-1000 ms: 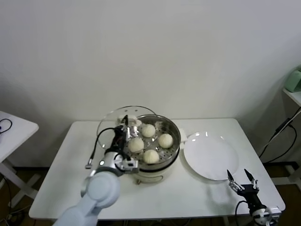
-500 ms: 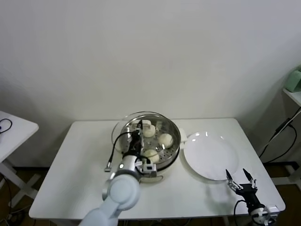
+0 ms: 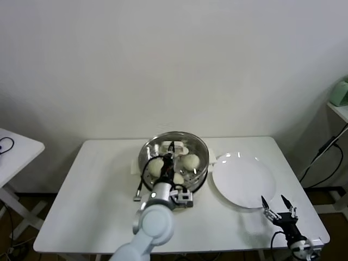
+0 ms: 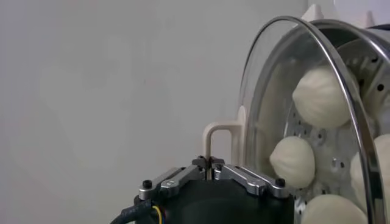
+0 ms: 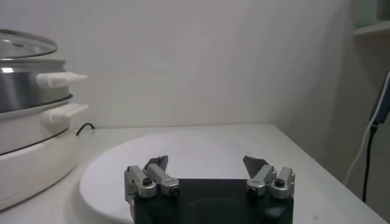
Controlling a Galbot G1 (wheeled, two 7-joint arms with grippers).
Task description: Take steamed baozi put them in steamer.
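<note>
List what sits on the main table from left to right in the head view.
left tool holding the glass lid over the steamer with its baozi → white plate → right tool, open at the table's near right corner.

A white surface (image 3: 87, 190) carries the steamer (image 3: 202, 173) at its middle and a plate (image 3: 243, 181) just beside it.

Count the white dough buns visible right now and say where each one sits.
3 small round cream-white dough buns show in the head view, all inside the shiny round steel steamer pot: one left, one right, one near the front. The arm may hide another.
</note>
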